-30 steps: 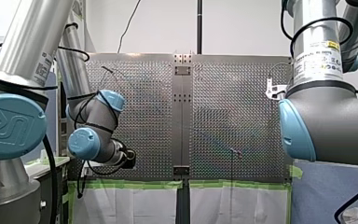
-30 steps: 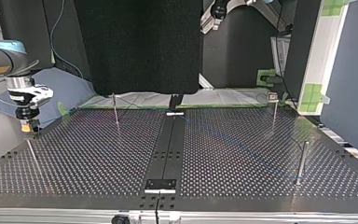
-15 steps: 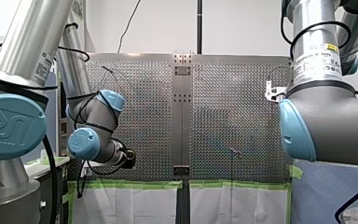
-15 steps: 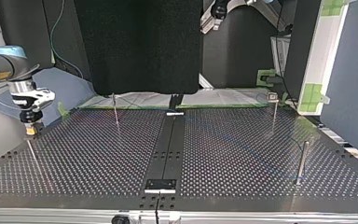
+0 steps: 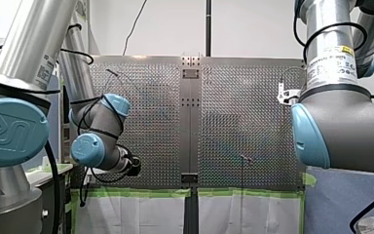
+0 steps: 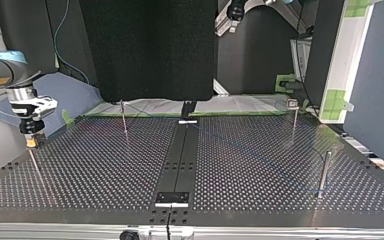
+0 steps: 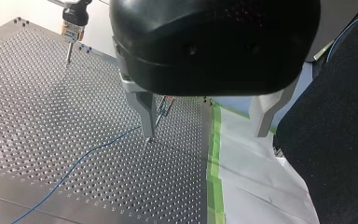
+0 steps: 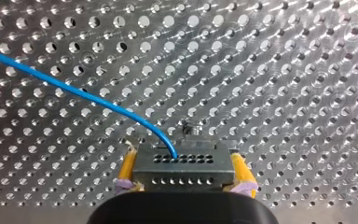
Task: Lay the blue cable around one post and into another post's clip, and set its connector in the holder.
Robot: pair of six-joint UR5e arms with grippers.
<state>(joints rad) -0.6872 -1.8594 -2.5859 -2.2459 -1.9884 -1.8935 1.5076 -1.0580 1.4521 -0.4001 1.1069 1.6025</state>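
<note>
1. Blue cable (image 8: 74, 91) goes into a small metal connector (image 8: 186, 161). My right gripper (image 8: 184, 172) has its jaws clamped on that connector, with a yellow pad (image 8: 127, 167) on each side.
2. From the connector the cable bends away ahead of the gripper and runs low over the tabletop (image 8: 284, 70).
3. My left gripper (image 7: 204, 136) has its jaws wide apart. More of the cable lies flat on the tabletop just beside one jaw and runs away from it. A thin post (image 7: 158, 119) stands right by that same jaw.
4. Only the right wrist view shows the connector up close. In the top view my right gripper is at the left, just over the tip of another thin post (image 6: 34, 165). The connector is too small to see there.
5. The left wrist view shows my right gripper far across the tabletop, above a post. The front view shows mostly the big arms.
6. The tabletop is shiny metal with rows of little round holes. The connector is a grey block with two rows of tiny holes. The posts are thin metal sticks. The left jaws are flat grey metal. Green tape (image 7: 214, 154) runs along the tabletop's edge, and a white sheet (image 7: 251, 186) lies next to it.
</note>
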